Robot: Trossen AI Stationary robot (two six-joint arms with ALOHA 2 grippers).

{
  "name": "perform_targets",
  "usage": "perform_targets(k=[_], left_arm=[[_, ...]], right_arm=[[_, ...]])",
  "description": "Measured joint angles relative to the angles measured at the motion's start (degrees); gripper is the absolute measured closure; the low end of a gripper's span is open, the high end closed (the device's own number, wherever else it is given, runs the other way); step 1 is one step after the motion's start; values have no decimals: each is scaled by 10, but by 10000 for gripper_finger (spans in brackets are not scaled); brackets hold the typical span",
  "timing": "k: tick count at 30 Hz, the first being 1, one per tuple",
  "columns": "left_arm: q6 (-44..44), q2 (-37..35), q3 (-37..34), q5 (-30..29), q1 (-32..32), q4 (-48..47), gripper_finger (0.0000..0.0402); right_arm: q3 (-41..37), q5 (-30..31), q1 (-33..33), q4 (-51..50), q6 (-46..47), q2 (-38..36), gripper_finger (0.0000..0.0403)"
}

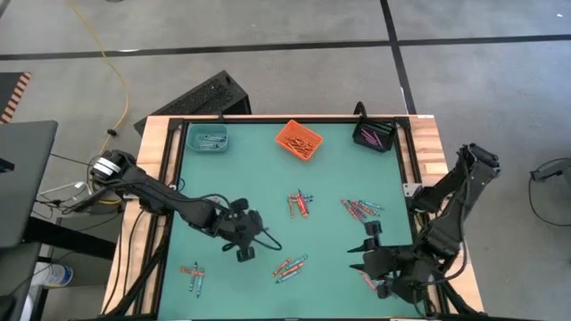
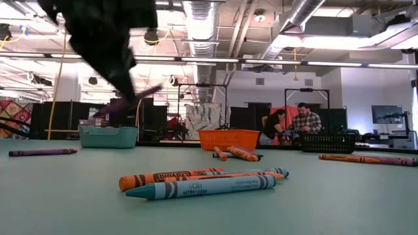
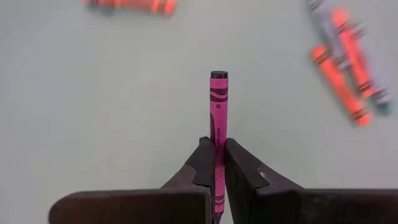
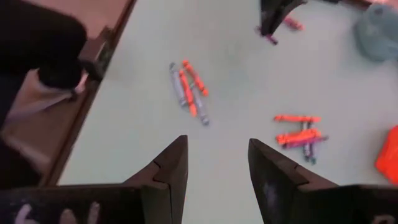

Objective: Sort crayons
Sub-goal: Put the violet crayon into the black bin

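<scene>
My left gripper (image 1: 247,241) hovers over the middle of the green table, shut on a pink crayon (image 3: 218,106). The crayon also shows as a purple streak (image 2: 134,96) in the low view. My right gripper (image 4: 217,165) stands open above the near right of the table (image 1: 361,250), with nothing between its fingers. Loose crayons lie flat in groups: near the middle (image 1: 300,203), right of it (image 1: 360,209), near the front (image 1: 290,267) and at the near left (image 1: 194,276). My left gripper pinches the pink crayon between its two fingers at the crayon's rear part (image 3: 217,152). The crayon runs along the fingers and sticks out forward past their tips. The fingers slant down toward the table. The crayon is lifted clear of the table.
Along the far edge stand a teal bin (image 1: 207,137), an orange bin (image 1: 298,140) and a black bin (image 1: 375,135). A raised black frame (image 1: 426,147) borders the table. People sit in the room far behind the table (image 2: 297,124).
</scene>
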Motion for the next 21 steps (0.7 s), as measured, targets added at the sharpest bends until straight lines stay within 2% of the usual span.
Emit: perform_targets(k=[3,12,17,21], left_arm=[[57,0,16,-27,-16,59,400],[283,2,20,-92,-67,311,400],[374,3,19,-95,-82,406,400],[414,3,19,-54,-83,444,400]], right_arm=[[-38,17,-10,91,-48,0,241],[-172,14,-47,518,-294,1,241],[-210,11,-64,673,-398,11,241],[-212,-13,-85,741,-445,41,241]])
